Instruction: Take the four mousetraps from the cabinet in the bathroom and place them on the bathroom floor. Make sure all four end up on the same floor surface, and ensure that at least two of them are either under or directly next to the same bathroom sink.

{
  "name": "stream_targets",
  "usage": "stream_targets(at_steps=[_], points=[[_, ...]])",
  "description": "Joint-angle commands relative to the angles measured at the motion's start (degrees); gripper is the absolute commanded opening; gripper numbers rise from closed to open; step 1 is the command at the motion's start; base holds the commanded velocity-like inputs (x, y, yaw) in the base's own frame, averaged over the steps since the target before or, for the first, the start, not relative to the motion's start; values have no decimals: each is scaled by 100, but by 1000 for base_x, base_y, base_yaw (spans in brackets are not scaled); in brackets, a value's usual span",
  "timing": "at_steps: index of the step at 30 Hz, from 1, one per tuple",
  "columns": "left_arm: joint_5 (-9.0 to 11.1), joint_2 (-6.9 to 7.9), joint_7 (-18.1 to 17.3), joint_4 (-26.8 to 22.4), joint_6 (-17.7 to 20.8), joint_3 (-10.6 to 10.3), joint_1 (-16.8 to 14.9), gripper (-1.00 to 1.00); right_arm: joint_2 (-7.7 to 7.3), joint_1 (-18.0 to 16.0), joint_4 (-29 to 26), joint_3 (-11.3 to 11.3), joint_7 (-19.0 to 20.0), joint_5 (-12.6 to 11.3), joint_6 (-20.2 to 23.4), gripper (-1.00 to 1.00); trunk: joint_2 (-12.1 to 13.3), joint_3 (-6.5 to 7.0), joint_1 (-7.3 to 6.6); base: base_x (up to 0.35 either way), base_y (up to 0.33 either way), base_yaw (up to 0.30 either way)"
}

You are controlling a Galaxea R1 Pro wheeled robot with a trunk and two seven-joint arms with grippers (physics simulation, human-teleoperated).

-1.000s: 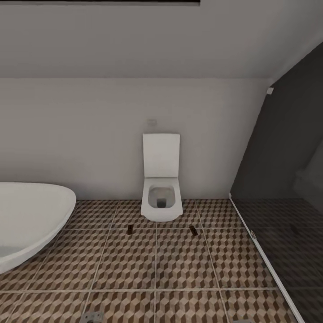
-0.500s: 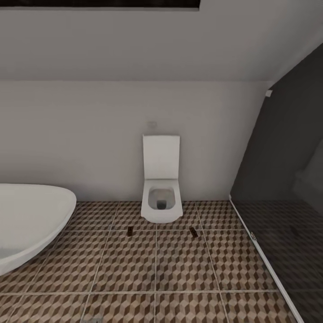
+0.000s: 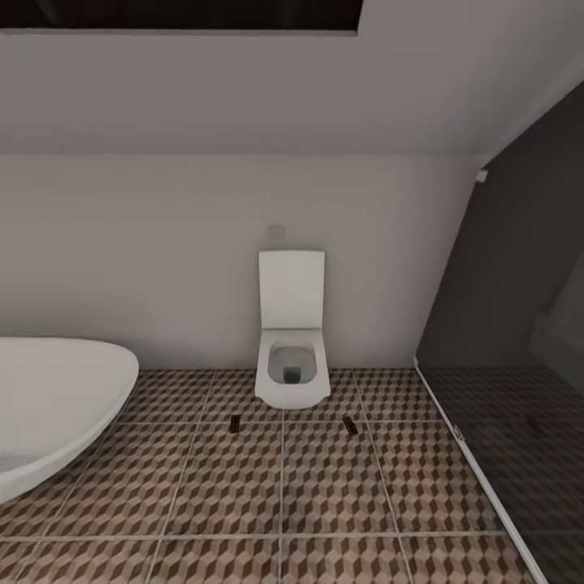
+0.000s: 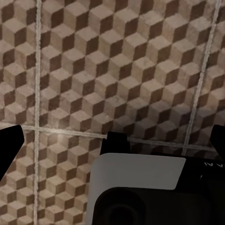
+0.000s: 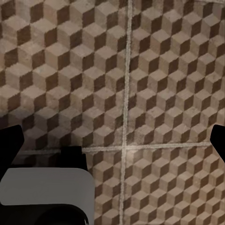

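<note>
Where grout crosses, bathroom floor point(image 3: 243, 487) shows brown-beige-cream cubes.

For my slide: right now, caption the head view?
White toilet on cube-patterned floor, tub beside, two small dark floor objects in front.

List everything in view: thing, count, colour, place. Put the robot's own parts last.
toilet: one, white, lid up, against the far wall, centre of the head view.
small dark objects: two, dark brown, on the floor, one either side in front of the toilet; too small to identify.
bathtub: one, white, rounded, at the left edge.
bathroom floor: brown, beige and cream cube-pattern tiles with pale grout.
glass panel: one, dark, at the right, with a white base rail.
wall plate: one, white, above the toilet.
left gripper: dark fingertips wide apart over the tiles, holding nothing.
right gripper: same, over the tiles.
</note>
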Motion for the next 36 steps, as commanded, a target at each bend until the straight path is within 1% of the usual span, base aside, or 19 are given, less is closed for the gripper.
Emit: stream_targets(at_steps=[1,12,23,36], points=[[57,1,-6,-1,20,-42,5,100,-3,0,18,-48,-26,47,-32,100,-3,4,0,0,0,0],[57,1,-11,-1,11,-42,126,100,8,229,20,-48,-25,56,-48,100,-3,103,0,0,0,0],[51,1,-24,-1,-50,-42,229,100,73,630,24,-40,-15,66,-73,100,-3,201,0,0,0,0],[55,6,-28,-1,-77,-37,266,100,90,721,27,-39,5,64,-92,100,-3,317,0,0,0,0]])
